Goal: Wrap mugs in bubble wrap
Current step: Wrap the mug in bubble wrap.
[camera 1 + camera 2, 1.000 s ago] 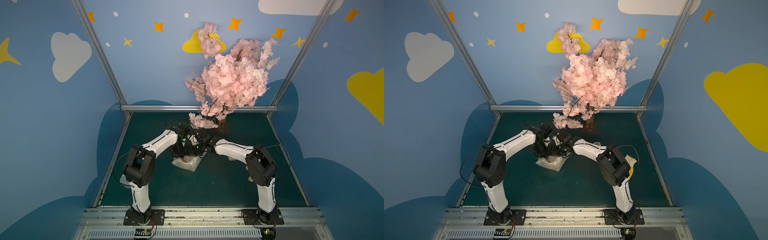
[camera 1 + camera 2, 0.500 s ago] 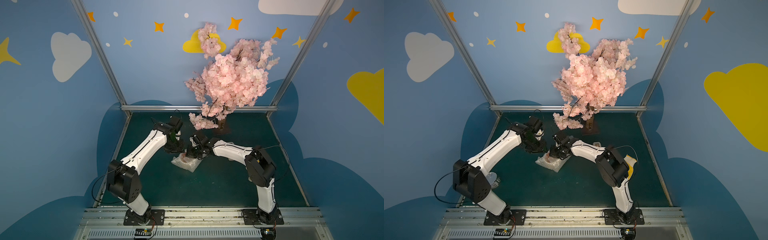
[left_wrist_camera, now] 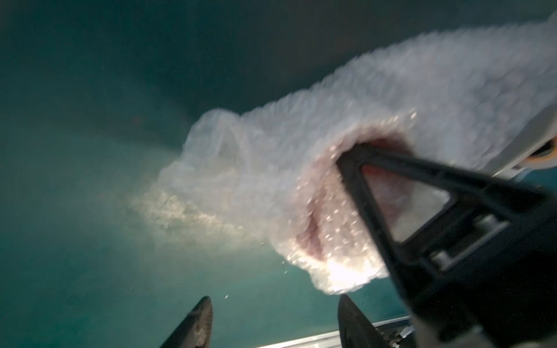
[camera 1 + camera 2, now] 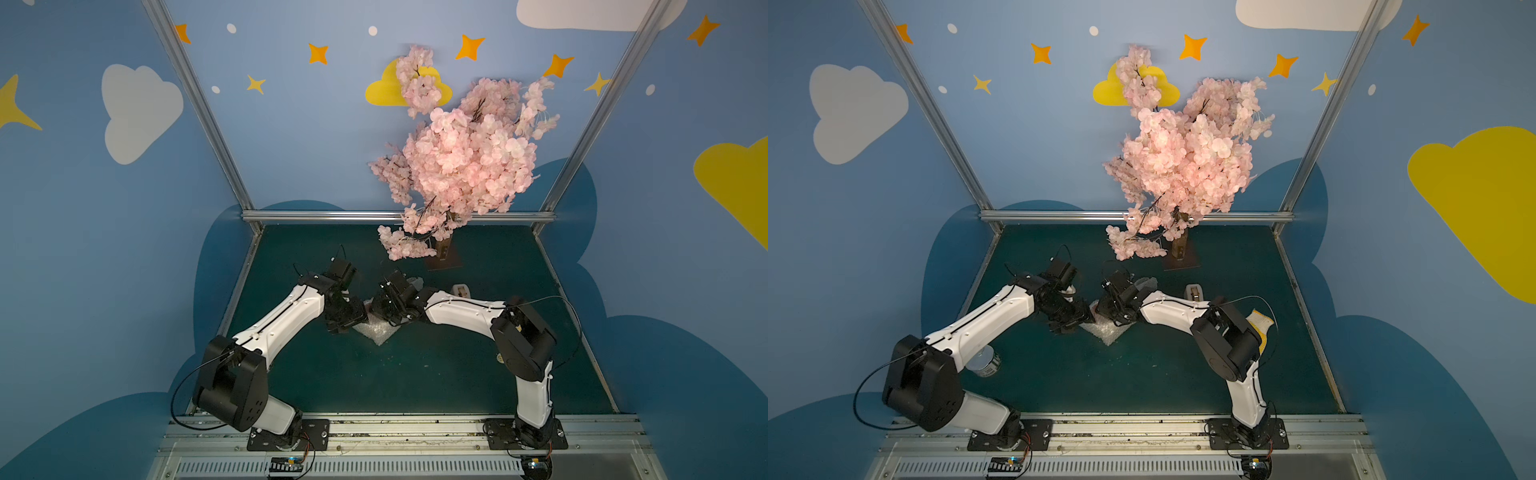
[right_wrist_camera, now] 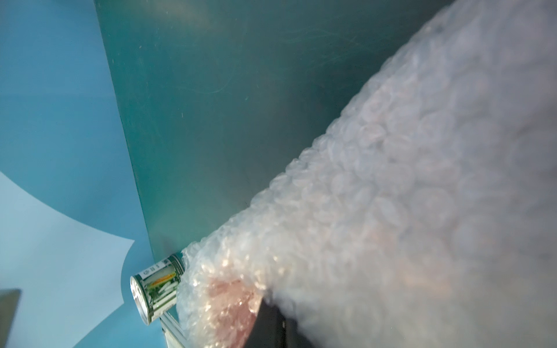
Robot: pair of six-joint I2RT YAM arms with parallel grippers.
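The bubble wrap (image 4: 377,331) (image 4: 1106,330) lies bundled round the mug at mid-table. The mug's red inside (image 3: 391,143) (image 5: 229,301) shows through the clear film; its outside and handle are hidden. My right gripper (image 4: 374,311) (image 4: 1100,309) (image 3: 343,155) (image 5: 268,304) is shut. Its tips are pushed into the wrap-lined mouth of the mug, with wrap draped over them. My left gripper (image 4: 345,328) (image 4: 1068,326) (image 3: 274,301) is open just left of the bundle, a short gap from its edge. Nothing is between its fingers.
A labelled tin can (image 4: 986,363) (image 5: 156,286) lies by the left table edge under the left arm. A pink blossom tree (image 4: 457,166) on a dark base (image 4: 442,259) stands at the back. A cream tape dispenser (image 4: 1194,291) and a yellow-white glove (image 4: 1260,322) sit at the right.
My left gripper drew away from the bundle toward the back left, then came back beside it with its jaws wider apart. The right gripper stayed at the mug's mouth.
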